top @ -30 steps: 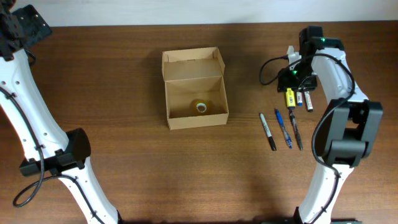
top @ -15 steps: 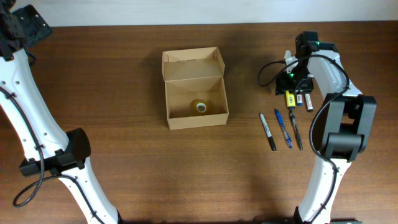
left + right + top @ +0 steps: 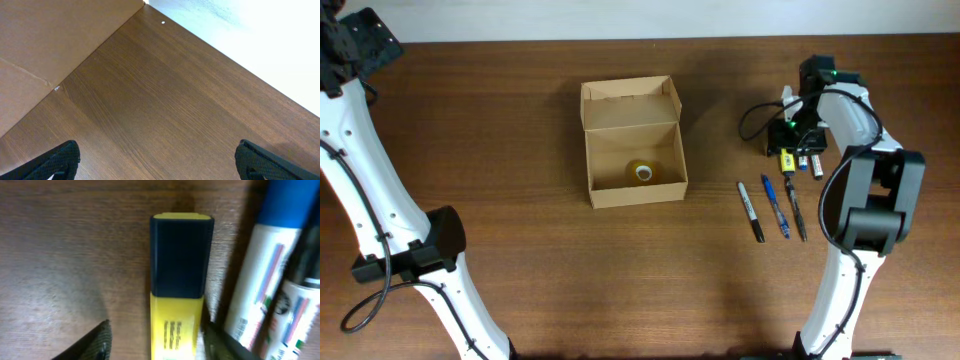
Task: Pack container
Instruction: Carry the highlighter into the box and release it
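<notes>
Table [image 3: 520, 270]: dark brown wood-grain top, matte finish, grain running along its length, evenly lit from above with only soft shadows. Beyond the table's far edge a pale white strip [image 3: 620, 18] runs the full width; whether it is wall or floor cannot be told. In the left wrist view it shows bright and washed out. A small white speck [image 3: 163, 22] sits on the table near that edge.

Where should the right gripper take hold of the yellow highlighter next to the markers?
Across the yellow barrel, just below the dark cap, coming straight down. The yellow highlighter lies flat with both long sides exposed, and the right gripper straddles it, open. Watch the side where the blue-capped marker lies close: that finger has little gap.
</notes>
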You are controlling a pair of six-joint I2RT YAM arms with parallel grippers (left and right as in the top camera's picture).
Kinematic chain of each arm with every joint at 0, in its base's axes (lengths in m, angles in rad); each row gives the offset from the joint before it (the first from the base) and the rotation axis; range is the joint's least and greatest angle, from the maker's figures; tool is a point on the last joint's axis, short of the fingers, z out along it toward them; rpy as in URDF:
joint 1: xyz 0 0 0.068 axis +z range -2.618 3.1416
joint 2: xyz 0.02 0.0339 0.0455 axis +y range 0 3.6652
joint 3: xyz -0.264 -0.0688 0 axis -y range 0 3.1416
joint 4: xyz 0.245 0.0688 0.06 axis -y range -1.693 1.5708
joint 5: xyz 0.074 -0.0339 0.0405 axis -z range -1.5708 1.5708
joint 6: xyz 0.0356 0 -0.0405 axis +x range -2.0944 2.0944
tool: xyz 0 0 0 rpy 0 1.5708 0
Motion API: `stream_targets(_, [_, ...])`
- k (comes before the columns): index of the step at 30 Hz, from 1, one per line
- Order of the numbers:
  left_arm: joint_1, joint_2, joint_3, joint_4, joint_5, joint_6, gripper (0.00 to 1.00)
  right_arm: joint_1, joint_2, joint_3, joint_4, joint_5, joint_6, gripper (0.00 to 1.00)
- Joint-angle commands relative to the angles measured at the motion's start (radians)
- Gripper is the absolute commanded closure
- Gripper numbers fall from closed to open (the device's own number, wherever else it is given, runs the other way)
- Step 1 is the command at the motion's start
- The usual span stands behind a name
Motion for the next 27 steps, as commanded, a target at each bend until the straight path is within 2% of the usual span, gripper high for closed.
stream_targets(1, [0.003,-0.008,-0.003,0.0,-0.006,0.011,0.0,-0.004,0.041,-0.009,-0.004,-0.003,0.002,0.55])
stream_targets(5, [0.003,-0.008,-0.003,0.0,-0.006,0.011,0.0,-0.004,0.051,-0.009,-0.005,-0.003,0.003,0.91])
stream_targets(6, [0.003,-0.008,-0.003,0.0,-0.006,0.011,0.0,-0.004,0.051,-0.008,-0.005,-0.003,0.003,0.96])
stream_targets(11, [0.003,-0.008,-0.003,0.0,-0.006,0.011,0.0,-0.004,0.047,0.022,-0.043,-0.06,0.021,0.96])
stream_targets(15, [0.003,-0.008,-0.003,0.0,-0.006,0.011,0.0,-0.001,0.04,0.135,-0.138,-0.185,0.021,0.96])
stream_targets(22, [0.003,-0.008,-0.003,0.0,-0.006,0.011,0.0,0.064,-0.008,0.481,-0.348,-0.238,0.02,0.96])
stream_targets(27, [0.003,-0.008,-0.003,0.0,-0.006,0.011,0.0,0.183,-0.036,0.769,-0.468,-0.223,-0.008,0.96])
